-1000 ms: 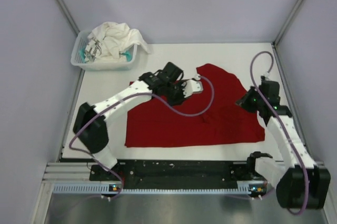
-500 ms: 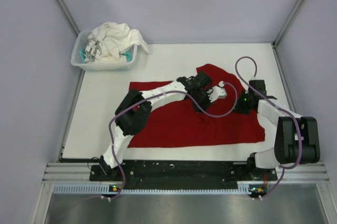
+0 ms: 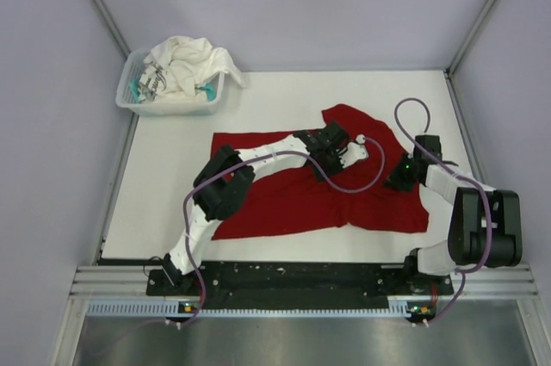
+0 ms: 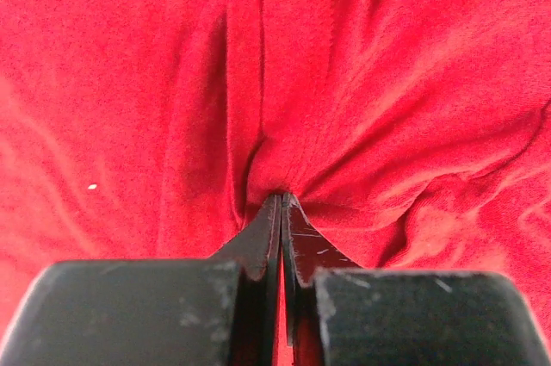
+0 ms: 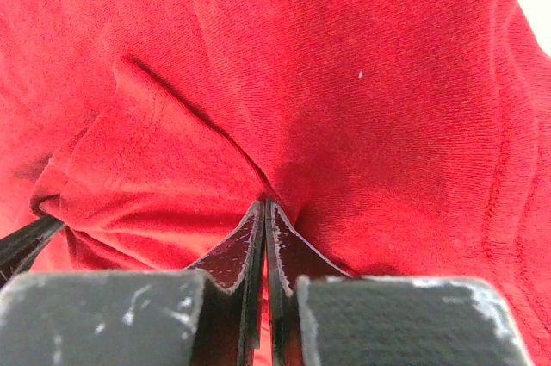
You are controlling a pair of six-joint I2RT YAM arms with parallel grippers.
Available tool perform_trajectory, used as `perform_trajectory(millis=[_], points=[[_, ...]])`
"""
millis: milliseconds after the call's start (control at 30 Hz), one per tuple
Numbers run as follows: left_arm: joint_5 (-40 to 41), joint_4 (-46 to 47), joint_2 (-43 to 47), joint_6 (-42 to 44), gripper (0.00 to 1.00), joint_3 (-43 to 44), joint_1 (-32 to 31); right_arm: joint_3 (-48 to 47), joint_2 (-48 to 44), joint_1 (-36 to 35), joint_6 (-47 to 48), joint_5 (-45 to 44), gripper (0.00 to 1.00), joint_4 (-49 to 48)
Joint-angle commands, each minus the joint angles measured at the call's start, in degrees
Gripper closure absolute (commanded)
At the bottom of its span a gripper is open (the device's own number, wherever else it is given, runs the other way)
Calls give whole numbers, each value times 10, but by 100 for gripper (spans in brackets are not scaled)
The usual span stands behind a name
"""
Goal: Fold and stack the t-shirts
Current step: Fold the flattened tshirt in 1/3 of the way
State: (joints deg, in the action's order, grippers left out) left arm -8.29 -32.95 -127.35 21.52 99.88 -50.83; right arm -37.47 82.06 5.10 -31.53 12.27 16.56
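From the top external view, the red t-shirt point(image 3: 284, 198) lies spread on the white table point(image 3: 172, 176) with its right part bunched up. The left gripper point(image 3: 365, 150) and the right gripper point(image 3: 399, 178) are both down on that bunched area, near each other. The white t-shirt point(image 3: 185, 60) sits crumpled in the slatted plastic basket point(image 3: 129, 99) at the far left corner, well apart from the arms. The risk I judge here is that two pinches this close drag the cloth into a heap rather than a clean fold, and the near hem already looks uneven. The left arm's purple cable point(image 3: 331, 183) also loops low over the fabric and might snag it. In the left wrist view, the left gripper point(image 4: 281, 202) is clenched on a small tuck of the red t-shirt point(image 4: 387, 82), with creases fanning out from the tips. So thin a bite could slip free on a lift, or take only the top layer. The knit is soft, matte and finely ribbed. In the right wrist view, the right gripper point(image 5: 263, 207) is likewise clamped on the red t-shirt point(image 5: 344, 65), beside a stitched hem flap. Taking that flap alone would twist the fold, and the limp cloth sags in rounded ridges
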Motion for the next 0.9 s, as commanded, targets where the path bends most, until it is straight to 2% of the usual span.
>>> perform_trajectory(millis=[0, 167, 300, 333, 367, 433, 467, 533, 600, 667, 733, 867], points=[[56, -5, 47, 19, 94, -18, 10, 14, -16, 18, 16, -48, 100, 37], [-38, -54, 110, 49, 69, -21, 6, -16, -54, 18, 37, -20, 100, 73], [-41, -97, 181, 62, 63, -41, 6, -69, -118, 4, 51, -50, 100, 151], [-40, -105, 201, 77, 60, -61, 7, -80, -140, 4, 47, -65, 95, 171], [-37, -113, 230, 91, 58, -88, 7, -90, -158, 4, 47, -80, 85, 188], [-31, -120, 290, 122, 50, -173, 7, -91, -194, 10, 33, -91, 37, 213], [-27, -124, 323, 134, 47, -218, 7, -88, -211, 19, 19, -96, 24, 225], [-20, -132, 384, 165, 43, -301, 8, -78, -241, 48, -33, -120, 5, 261], [-9, -133, 443, 187, 39, -385, 10, -60, -274, 86, -64, -131, 1, 285], [6, -133, 495, 203, 35, -460, 14, -29, -291, 133, -92, -92, 2, 291], [13, -136, 537, 209, 35, -519, 19, 5, -294, 175, -118, -53, 7, 298], [44, -125, 602, 188, 35, -600, 30, 64, -260, 215, -162, -52, 20, 303]])
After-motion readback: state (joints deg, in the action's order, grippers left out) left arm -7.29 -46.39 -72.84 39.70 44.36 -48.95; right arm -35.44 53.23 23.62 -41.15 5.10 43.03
